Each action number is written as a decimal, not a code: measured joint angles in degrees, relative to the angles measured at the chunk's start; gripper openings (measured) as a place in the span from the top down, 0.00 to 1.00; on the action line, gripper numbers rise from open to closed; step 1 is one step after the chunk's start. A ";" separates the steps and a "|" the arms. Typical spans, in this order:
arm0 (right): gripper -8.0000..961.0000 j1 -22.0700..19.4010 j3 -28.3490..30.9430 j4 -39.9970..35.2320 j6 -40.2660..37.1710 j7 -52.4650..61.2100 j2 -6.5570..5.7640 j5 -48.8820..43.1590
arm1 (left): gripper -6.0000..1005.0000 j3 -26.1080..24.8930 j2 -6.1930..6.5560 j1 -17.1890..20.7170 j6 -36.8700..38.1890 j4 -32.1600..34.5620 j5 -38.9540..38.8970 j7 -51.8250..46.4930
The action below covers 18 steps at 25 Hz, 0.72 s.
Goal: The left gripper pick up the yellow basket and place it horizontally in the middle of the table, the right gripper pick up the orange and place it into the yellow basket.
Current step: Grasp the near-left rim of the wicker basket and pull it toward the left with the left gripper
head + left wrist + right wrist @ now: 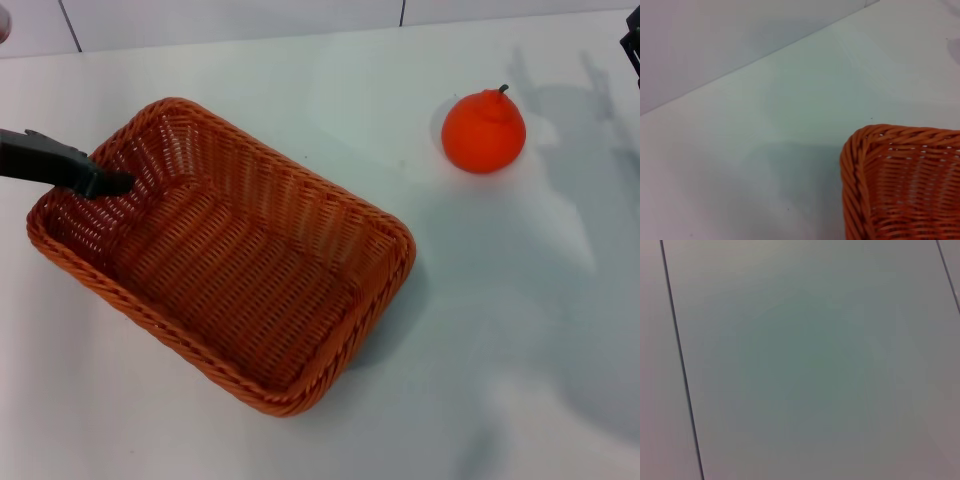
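The left end effector point(112, 184) is being seen reaching in from the table's left edge, its tip at the left rim of the yellow basket point(225, 255); whether its fingers are apart or together cannot be told. The basket is lying diagonally on the table point(520, 330), left of centre. The orange point(484, 131) is sitting upright toward the far right corner, well apart from the basket. Only a sliver of the right end effector point(631, 45) is being shown at the right edge, its state unreadable.
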 joint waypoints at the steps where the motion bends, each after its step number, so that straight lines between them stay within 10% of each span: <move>1: 0.02 0.00 0.01 0.00 0.00 0.00 0.00 0.00 | 0.46 0.01 -0.04 0.10 -0.01 0.26 0.22 0.06; 9: 0.02 0.01 0.16 0.00 0.01 0.00 0.00 0.00 | 0.64 0.09 -0.72 0.35 -0.74 1.11 2.72 0.08; 11: 0.02 0.04 0.18 0.00 0.01 0.00 0.00 0.00 | 0.82 0.10 -0.69 0.33 -0.76 1.11 2.73 0.07; 18: 0.02 0.18 0.18 0.00 0.01 0.00 0.00 0.04 | 0.83 -0.47 -0.27 0.01 -0.26 1.56 2.83 -1.07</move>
